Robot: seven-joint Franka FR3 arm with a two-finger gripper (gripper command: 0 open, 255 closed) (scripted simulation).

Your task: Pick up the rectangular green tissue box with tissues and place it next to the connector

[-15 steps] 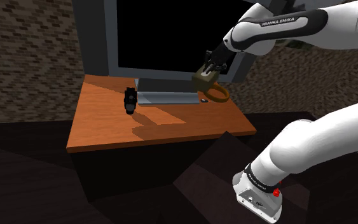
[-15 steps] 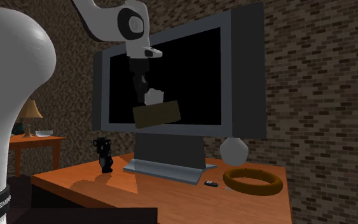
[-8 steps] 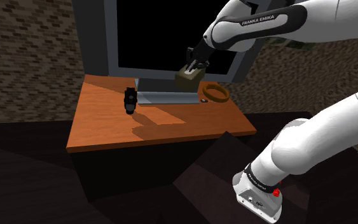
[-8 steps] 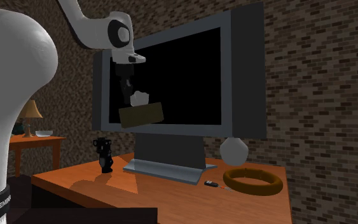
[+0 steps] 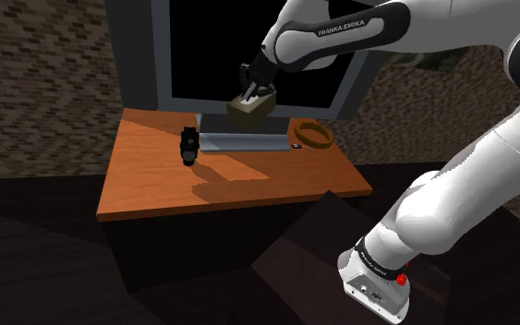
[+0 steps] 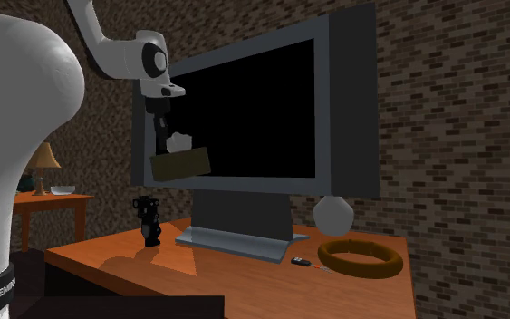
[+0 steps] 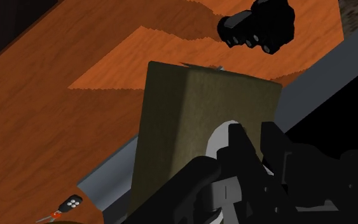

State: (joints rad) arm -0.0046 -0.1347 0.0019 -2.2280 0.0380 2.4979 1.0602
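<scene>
An olive-green tissue box with a white tissue sticking out of its top hangs in the air in front of the TV screen. My gripper is shut on it from above. In the second exterior view the tissue box hangs under the gripper, well above the table. The connector, a small black block, stands on the orange wooden table, lower and toward the shoulder view's left of the box. In the wrist view the tissue box sits between my fingers, with the connector beyond it.
A large dark TV on a grey base stands at the back of the table. A brown ring and a small key fob lie beside the base. A white faceted object sits behind the ring. A lamp stands on a far side table.
The arm has carried the held tissue box toward the shoulder view's left, from above the ring to in front of the TV's stand, closer to the connector.
</scene>
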